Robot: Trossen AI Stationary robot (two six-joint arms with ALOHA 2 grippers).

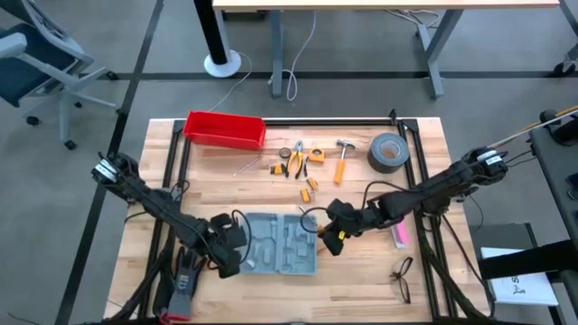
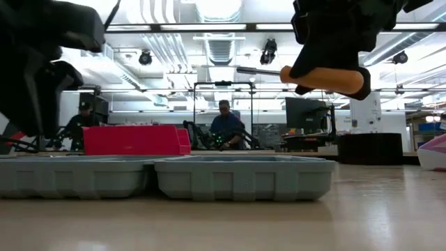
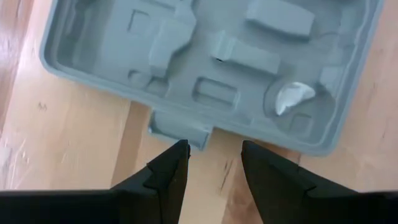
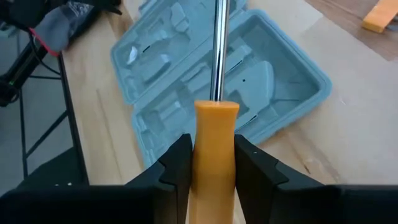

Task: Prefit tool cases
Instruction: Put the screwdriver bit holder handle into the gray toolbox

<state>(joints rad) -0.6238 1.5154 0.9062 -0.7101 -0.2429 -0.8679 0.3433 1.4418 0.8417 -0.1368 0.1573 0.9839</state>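
The right gripper (image 4: 211, 162) grasps a screwdriver (image 4: 214, 134) over the open case (image 1: 280, 242). It could slip and miss its slot. The left gripper (image 3: 214, 162) waits released by the case's edge.

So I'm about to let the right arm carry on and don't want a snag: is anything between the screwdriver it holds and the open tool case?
Nothing visible. The right gripper holds the orange-handled screwdriver above the table, its shaft pointing toward the open tool case. The moulded slots there look bare, and the left gripper sits at the case's left edge.
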